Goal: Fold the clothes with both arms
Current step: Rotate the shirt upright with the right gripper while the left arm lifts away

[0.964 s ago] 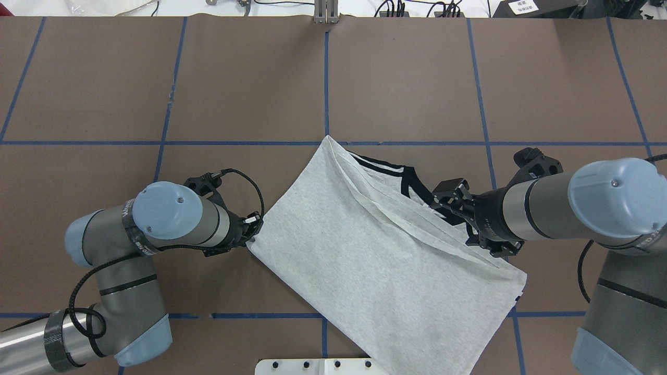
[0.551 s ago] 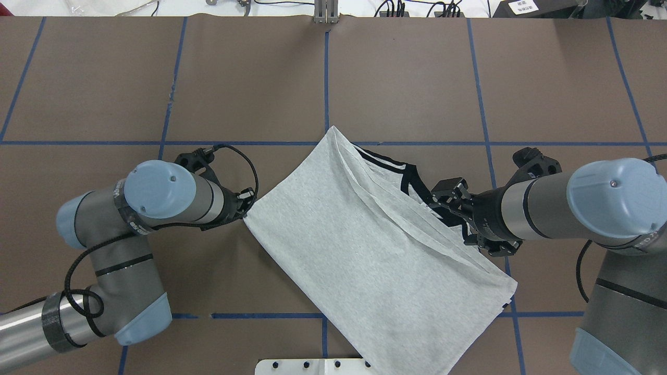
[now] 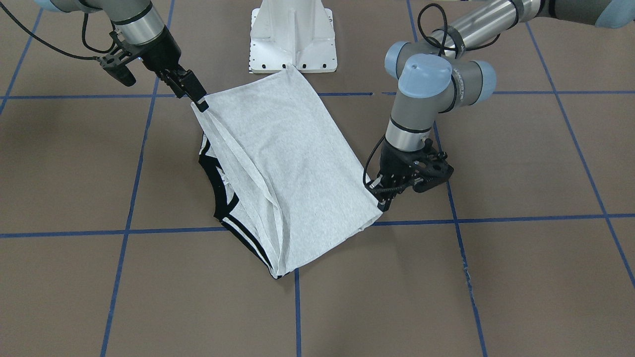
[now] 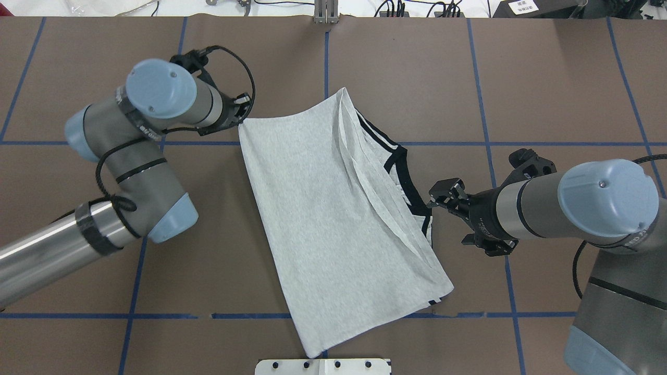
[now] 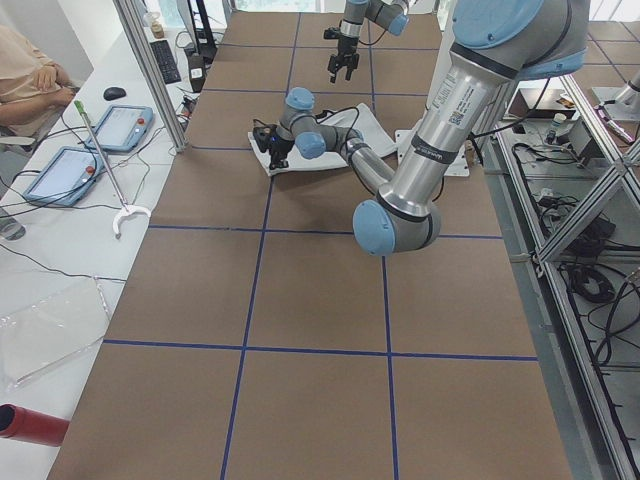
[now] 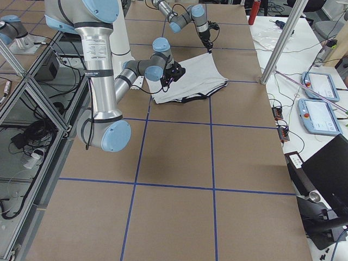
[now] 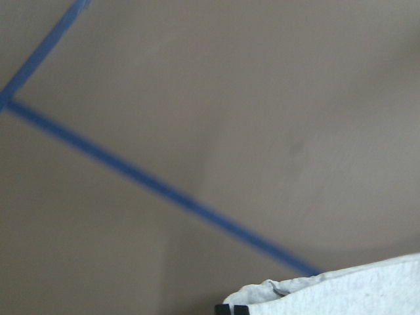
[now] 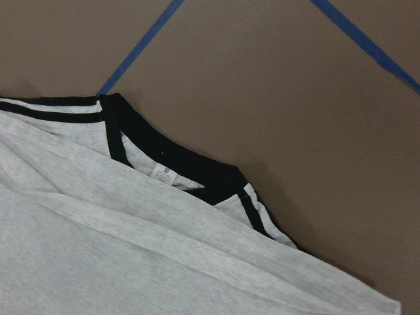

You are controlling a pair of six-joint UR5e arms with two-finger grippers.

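Presently, your stock on the brown paper-covered table (image 4: pixel 547 78) reads as follows.

Item 1: light heather-grey short-sleeved T-shirt (image 4: pixel 323 219), plain side upward, lying mid-table. Its nearest corner reaches the white base plate (image 4: pixel 323 366) at the robot-side edge. The black-and-white striped collar (image 4: pixel 401 166) peeps out on the robot's right beneath loose pleats.

Item 2: black two-finger left gripper (image 4: pixel 243 117), pinched tight on one T-shirt corner, toward the far edge.

Item 3: black two-finger right gripper (image 4: pixel 439 195), fingers seemingly parted, gripping nothing, just beside the collar.

Hazards, as you might judge them: dragging by one corner may deepen the pleats into a crooked fold; the pinched corner may slip free under tension; the near corner may snag on the base plate.

Changes against the earlier overhead picture: the left gripper has travelled toward the far edge, swinging the T-shirt round. The corner on the robot's right has slid inward. The right gripper, formerly over cloth, now stands clear of it.
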